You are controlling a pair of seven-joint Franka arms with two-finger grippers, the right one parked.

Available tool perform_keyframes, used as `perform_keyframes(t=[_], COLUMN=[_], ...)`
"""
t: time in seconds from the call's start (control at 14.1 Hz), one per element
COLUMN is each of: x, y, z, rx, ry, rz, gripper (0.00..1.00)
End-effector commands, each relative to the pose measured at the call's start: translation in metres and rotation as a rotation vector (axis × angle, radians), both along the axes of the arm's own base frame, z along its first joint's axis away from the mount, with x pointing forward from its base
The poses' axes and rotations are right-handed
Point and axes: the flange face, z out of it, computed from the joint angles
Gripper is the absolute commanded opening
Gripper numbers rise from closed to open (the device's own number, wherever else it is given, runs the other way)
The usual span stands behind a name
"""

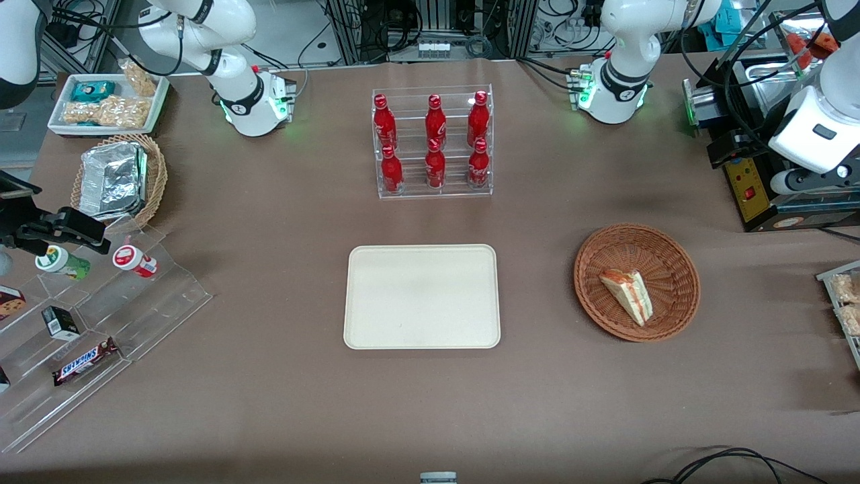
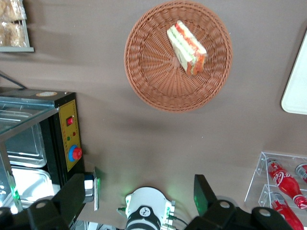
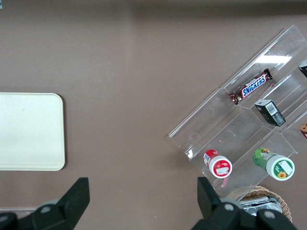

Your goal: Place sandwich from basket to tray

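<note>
Sandwich [image 1: 628,296] lying on its side in the basket [image 1: 665,255], well clear of the gripper [image 2: 141,184]. Gripper held high over the working arm's end of the table [image 1: 269,202], its two dark fingers [image 2: 201,194] spread wide and holding nothing. Below it, near the arm's white base, a black control box [image 2: 69,134] with a yellow panel and a red button.

Out from there, the round reddish-brown basket on the brown tabletop, the wedge's white bread and orange-red and green layers showing, set in the part of the basket nearer the front camera. Nothing else seen in the weave.

Beside the basket, toward the parked arm's end and apart from it, the cream-white tray [image 1: 422,296], flat on the table with its rounded corners and low rim. Farther from the front camera than the tray, a clear stepped rack [image 1: 433,188] carrying six red bottles [image 1: 435,121] in two rows of three, all upright.

At the parked arm's end, a clear tiered stand [image 1: 168,296] with a Snickers bar [image 1: 85,361] and two small jars, plus a tan basket of foil containers [image 1: 114,178].
</note>
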Motion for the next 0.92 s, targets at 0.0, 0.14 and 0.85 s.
perform_keyframes(t=[0.0,0.14,0.85], x=[-0.007,-0.009,-0.007], y=[-0.004,-0.01,-0.014], z=[0.005,0.013,0.022], rx=[-0.029,-0.035,-0.044], ry=[0.037,0.019,-0.009], rz=[-0.006,-0.019,-0.03], gripper=[1.0,1.0,1.0])
